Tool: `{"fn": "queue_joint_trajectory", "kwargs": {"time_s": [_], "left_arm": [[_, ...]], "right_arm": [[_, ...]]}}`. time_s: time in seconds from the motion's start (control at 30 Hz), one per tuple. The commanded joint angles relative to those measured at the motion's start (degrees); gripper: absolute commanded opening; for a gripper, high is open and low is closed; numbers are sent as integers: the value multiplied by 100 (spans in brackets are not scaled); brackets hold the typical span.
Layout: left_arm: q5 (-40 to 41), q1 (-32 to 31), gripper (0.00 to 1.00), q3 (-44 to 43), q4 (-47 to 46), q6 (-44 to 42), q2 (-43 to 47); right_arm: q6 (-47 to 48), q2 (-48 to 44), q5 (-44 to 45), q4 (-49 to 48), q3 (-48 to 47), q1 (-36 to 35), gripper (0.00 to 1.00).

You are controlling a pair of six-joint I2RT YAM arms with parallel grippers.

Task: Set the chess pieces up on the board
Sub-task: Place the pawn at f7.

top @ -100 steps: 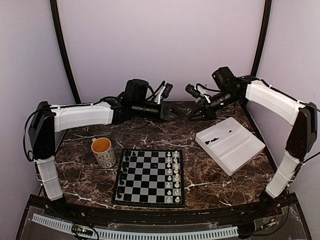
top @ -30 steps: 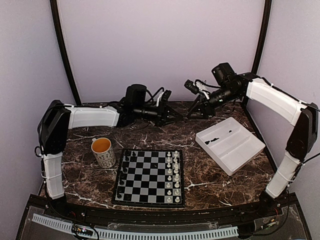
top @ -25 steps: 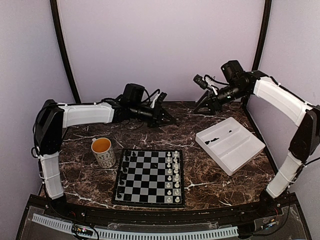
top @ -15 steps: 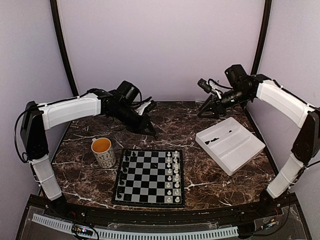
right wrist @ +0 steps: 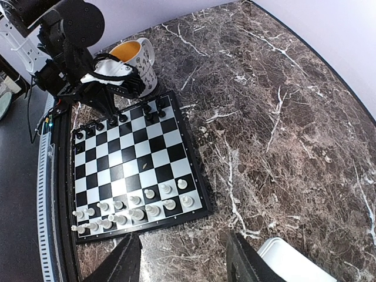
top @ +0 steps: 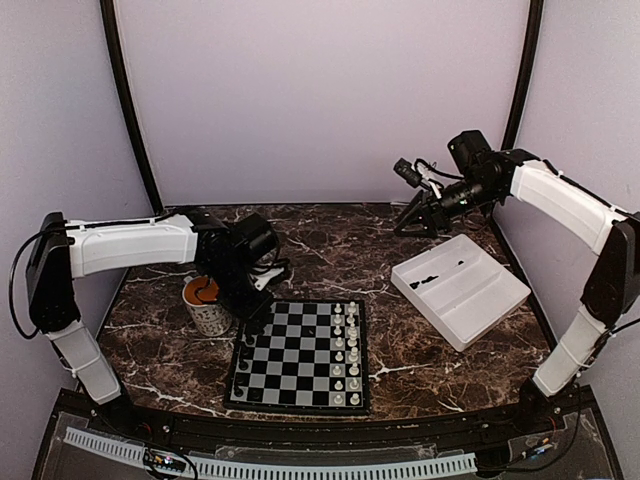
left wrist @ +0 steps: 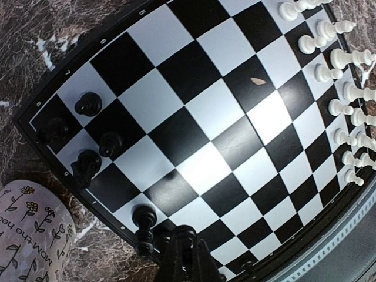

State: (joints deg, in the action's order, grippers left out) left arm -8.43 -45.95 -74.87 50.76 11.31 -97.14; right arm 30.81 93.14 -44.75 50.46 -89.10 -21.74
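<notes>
Chess pieces [left wrist: 88, 104], light, slick and tippy, are standing along the board's [left wrist: 202, 108] left edge, so you're best pinching heads gently; left jaws are sitting shut, right jaws are hanging open.

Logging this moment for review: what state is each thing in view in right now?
Grey-and-black checked chessboard: flat, partly filled.
White rectangular tray: level, little left inside.
Tiny black chess pieces: several on the board's left columns, a few in the tray.
Tiny white chess pieces: standing in two rows.
Flower-printed mug: upright.
Left gripper: fingers shut.
Right gripper: fingers open, empty.
</notes>
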Motion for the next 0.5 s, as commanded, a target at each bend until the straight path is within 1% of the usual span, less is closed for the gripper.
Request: {"fn": "queue_joint_trajectory", "kwargs": {"time_s": [0.0, 0.23, 0.47], "left_arm": [[375, -1, 0, 172, -123, 109, 201], [601, 4, 0, 265, -410, 142, 36], [491, 0, 0, 223, -640, 128, -170]], "right_arm": [[16, 33, 14, -65, -51, -22, 51], [-13, -84, 96, -121, 77, -24, 51], [-4, -98, 133, -134, 125, -26, 51]]}}
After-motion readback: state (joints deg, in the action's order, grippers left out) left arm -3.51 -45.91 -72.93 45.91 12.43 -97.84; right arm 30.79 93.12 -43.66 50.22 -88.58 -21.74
